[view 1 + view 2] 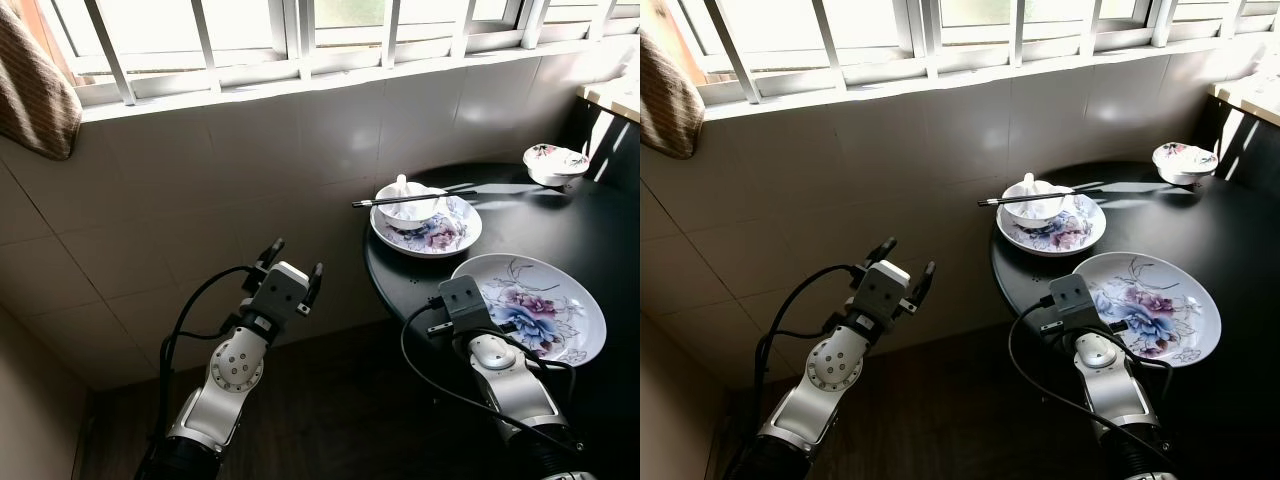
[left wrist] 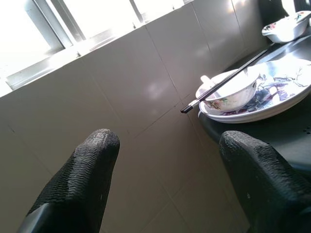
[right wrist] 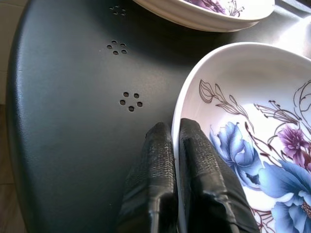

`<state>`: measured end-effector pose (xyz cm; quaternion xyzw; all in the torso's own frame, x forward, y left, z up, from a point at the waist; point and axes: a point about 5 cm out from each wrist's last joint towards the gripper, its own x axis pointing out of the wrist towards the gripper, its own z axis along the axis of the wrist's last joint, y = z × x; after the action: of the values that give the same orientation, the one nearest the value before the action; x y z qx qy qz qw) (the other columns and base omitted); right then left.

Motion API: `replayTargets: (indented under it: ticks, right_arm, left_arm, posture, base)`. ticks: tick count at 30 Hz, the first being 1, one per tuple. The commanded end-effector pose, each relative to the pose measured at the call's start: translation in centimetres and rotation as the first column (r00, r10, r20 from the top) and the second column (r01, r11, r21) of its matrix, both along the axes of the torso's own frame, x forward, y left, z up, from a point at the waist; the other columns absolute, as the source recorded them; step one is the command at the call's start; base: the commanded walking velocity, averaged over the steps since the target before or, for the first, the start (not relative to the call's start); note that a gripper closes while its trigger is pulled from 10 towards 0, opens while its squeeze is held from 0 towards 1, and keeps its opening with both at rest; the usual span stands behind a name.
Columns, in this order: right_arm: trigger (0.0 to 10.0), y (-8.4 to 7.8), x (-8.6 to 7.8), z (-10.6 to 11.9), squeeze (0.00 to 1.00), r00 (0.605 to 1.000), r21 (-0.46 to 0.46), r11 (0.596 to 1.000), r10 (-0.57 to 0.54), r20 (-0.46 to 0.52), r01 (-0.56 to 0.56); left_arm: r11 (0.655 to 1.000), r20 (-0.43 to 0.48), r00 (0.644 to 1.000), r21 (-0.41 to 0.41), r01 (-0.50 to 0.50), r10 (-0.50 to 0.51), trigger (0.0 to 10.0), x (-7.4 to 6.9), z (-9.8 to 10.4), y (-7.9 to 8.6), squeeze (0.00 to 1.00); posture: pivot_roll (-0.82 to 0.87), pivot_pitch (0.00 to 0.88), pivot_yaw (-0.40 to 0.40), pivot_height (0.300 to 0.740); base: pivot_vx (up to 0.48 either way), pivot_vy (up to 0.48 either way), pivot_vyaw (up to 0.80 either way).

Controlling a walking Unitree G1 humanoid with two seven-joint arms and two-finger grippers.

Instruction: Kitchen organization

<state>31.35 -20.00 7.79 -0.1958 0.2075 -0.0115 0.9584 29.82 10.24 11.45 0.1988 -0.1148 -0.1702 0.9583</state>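
R gripper point(image 3: 176, 160) pinched shut on near rim of big floral plate point(image 1: 545, 300), one finger inside the rim, one outside. Prob. gripped at the edge for a lift or slide off black round table point(image 1: 420, 285). Beyond that plate, toward window: 2nd plate point(image 1: 440, 232) w/ bowl point(image 1: 410, 200), chopsticks point(image 1: 400, 199) across it. Small bowl point(image 1: 553, 160) further back on table. L gripper point(image 1: 292, 268) spread wide, empty, off table's edge near tiled wall point(image 1: 200, 180), prob. on standby.

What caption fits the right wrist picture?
Right gripper pinches the flowered plate's rim on the black table.
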Motion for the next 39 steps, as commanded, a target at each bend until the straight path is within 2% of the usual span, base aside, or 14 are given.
replayTargets:
  ticks: [1,3,4,5,6,7,9,10,17,18,26,27,28,39]
  right_arm:
    - [0.0,0.01,-0.20,-0.04,0.00,1.000,0.021,1.000,-0.016,-0.004,0.016]
    - [0.0,-0.17,-0.13,-0.06,0.00,0.999,0.029,0.998,-0.048,-0.020,0.049]
    - [7.4,-0.26,-0.09,-0.25,0.00,0.997,0.026,0.998,-0.062,-0.045,0.063]
    - [7.4,-0.26,-0.09,-0.25,0.00,0.997,0.026,0.998,-0.062,-0.045,0.063]
    - [10.0,-0.33,-0.07,-0.42,0.00,0.996,0.021,0.997,-0.067,-0.059,0.068]
    - [10.0,-0.45,-0.09,-0.50,0.12,0.995,0.040,0.996,-0.080,-0.061,0.082]
    - [10.0,-0.50,-0.11,-0.46,0.12,0.995,0.058,0.994,-0.087,-0.055,0.090]
    - [10.0,-0.53,-0.11,-0.37,1.00,0.995,0.076,0.993,-0.087,-0.050,0.091]
    - [10.0,-0.69,-0.21,-0.70,0.96,0.989,0.023,0.995,-0.097,-0.109,0.100]
    - [10.0,-0.63,-0.18,-0.59,0.00,0.990,0.017,0.995,-0.091,-0.105,0.093]
    - [10.0,-0.75,-0.56,-0.64,0.00,0.988,-0.009,0.998,-0.066,-0.141,0.065]
    - [6.0,-0.79,-0.59,-0.60,0.00,0.988,-0.011,0.998,-0.064,-0.139,0.064]
    - [0.0,-0.86,-0.60,-0.48,0.00,0.989,-0.019,0.998,-0.063,-0.132,0.061]
    - [0.0,-0.70,-0.98,-0.47,0.00,0.991,-0.043,0.998,-0.056,-0.122,0.051]
  left_arm:
    - [1.000,-0.014,1.000,0.015,-0.011,0.011,10.0,0.17,-0.22,0.19,0.00]
    - [1.000,-0.017,1.000,0.015,-0.011,0.012,10.0,0.21,-0.24,0.13,0.00]
    - [1.000,-0.018,1.000,0.013,-0.013,0.013,10.0,0.22,-0.25,0.09,0.00]
    - [1.000,-0.018,1.000,0.013,-0.013,0.013,10.0,0.22,-0.25,0.09,0.00]
    - [1.000,-0.019,1.000,0.013,-0.013,0.013,10.0,0.22,-0.26,0.08,0.00]
    - [1.000,-0.021,1.000,0.014,-0.013,0.014,10.0,0.20,-0.31,0.05,0.00]
    - [1.000,-0.021,1.000,0.014,-0.013,0.013,10.0,0.18,-0.33,0.03,0.00]
    - [1.000,-0.023,1.000,0.017,-0.014,0.014,10.0,0.15,-0.43,0.05,0.00]
    - [1.000,-0.028,0.999,0.019,-0.017,0.017,10.0,0.13,-0.54,0.10,0.00]
    - [1.000,-0.028,0.999,0.020,-0.017,0.017,10.0,0.14,-0.54,0.09,0.00]
    - [1.000,-0.032,0.999,0.016,-0.016,0.017,10.0,0.14,-0.59,0.07,0.00]
    - [1.000,-0.033,0.999,0.015,-0.017,0.017,10.0,0.14,-0.59,0.07,0.00]
    - [1.000,-0.035,0.999,0.012,-0.018,0.018,10.0,0.14,-0.61,0.08,0.00]
    - [1.000,-0.041,0.999,0.008,-0.019,0.020,10.0,0.21,-0.71,0.07,0.00]
  posture:
    - [0.03,0.000,0.032,0.740]
    - [0.03,0.000,0.028,0.740]
    - [0.03,0.000,0.028,0.740]
    - [0.03,0.000,0.028,0.740]
    - [0.03,0.000,0.027,0.740]
    - [0.03,0.000,0.026,0.740]
    - [0.03,0.000,0.025,0.740]
    - [0.03,0.000,0.025,0.740]
    - [0.03,0.000,0.025,0.740]
    - [0.03,0.000,0.025,0.740]
    - [0.02,0.000,0.023,0.740]
    - [0.02,0.000,0.023,0.740]
    - [0.02,0.000,0.022,0.740]
    - [0.02,0.000,0.023,0.740]
  base:
    - [0.000,0.000,0.00]
    - [0.000,0.000,0.00]
    - [0.000,0.000,0.00]
    - [0.000,0.000,0.00]
    - [0.000,0.000,0.00]
    - [0.000,0.000,0.00]
    - [0.000,0.000,0.00]
    - [0.000,0.000,0.00]
    - [0.000,0.000,0.00]
    - [0.000,0.000,0.00]
    - [0.000,0.000,0.00]
    - [0.000,0.000,0.00]
    - [0.000,0.000,0.00]
    - [0.000,0.000,0.00]
